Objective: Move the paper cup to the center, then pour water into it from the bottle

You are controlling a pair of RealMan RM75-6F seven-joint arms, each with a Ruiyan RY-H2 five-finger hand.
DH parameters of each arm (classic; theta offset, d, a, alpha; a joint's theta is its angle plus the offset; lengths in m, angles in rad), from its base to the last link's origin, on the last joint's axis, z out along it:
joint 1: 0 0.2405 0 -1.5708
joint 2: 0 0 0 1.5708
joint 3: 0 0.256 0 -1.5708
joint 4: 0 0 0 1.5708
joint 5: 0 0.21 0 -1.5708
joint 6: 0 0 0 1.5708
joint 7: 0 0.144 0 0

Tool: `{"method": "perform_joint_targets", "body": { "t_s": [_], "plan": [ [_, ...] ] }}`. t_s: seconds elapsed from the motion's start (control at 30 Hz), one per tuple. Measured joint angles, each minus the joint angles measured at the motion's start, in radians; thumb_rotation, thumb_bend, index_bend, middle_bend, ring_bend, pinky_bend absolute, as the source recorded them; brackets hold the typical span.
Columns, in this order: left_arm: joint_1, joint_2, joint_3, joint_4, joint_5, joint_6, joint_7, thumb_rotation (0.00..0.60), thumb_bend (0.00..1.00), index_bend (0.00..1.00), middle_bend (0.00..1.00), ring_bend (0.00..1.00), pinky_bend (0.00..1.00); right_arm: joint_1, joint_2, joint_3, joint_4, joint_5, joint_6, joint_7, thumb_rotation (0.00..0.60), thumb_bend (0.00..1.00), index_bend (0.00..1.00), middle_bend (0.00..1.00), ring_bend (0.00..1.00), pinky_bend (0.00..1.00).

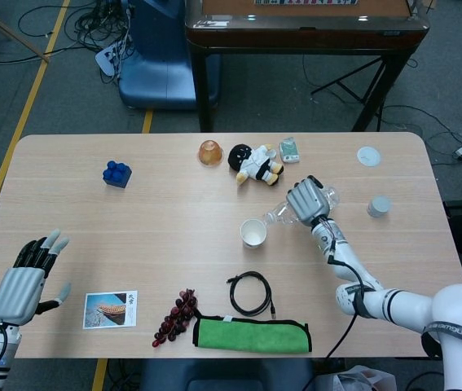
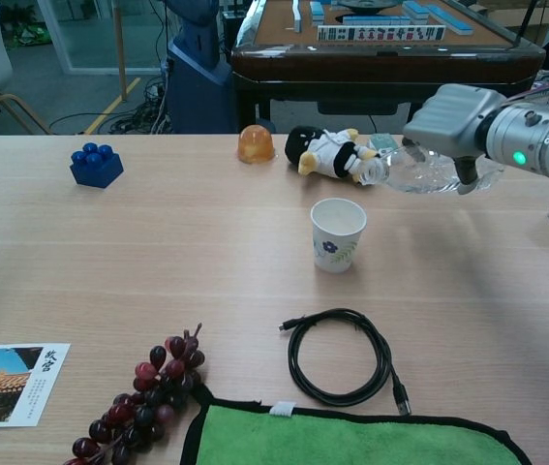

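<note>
While tipped sideways, bottle [image 2: 419, 174] in right hand [image 2: 453, 121], above paper cup [image 2: 337, 232]

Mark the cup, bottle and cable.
cup [image 2: 337, 235], chest view, on its side wall.
bottle [image 2: 419, 174], chest view, on its clear body below the right hand [image 2: 453, 114].
cable [image 2: 340, 356], chest view, on the coil's loop.

I count one paper cup [image 1: 253, 233], one bottle [image 1: 296, 208], one blue block [image 1: 116, 173], one plush toy [image 1: 255, 164], one orange dome [image 1: 210, 152], one grape bunch [image 1: 175, 316], one cable [image 1: 251, 293], one green cloth [image 1: 252, 335], one postcard [image 1: 110, 309], one lid, one small white jar.
</note>
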Motion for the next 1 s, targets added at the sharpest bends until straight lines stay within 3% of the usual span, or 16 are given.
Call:
{"method": "perform_joint_targets", "body": {
  "t_s": [1.0],
  "plan": [
    [0.000, 0.005, -0.003, 0.001, -0.003, -0.002, -0.015, 0.600, 0.32, 0.06, 0.00, 0.00, 0.05, 0.086, -0.007, -0.048, -0.033, 0.131, 0.037, -0.188, 0.600, 0.18, 0.62, 0.60, 0.48, 0.50]
  ]
}}
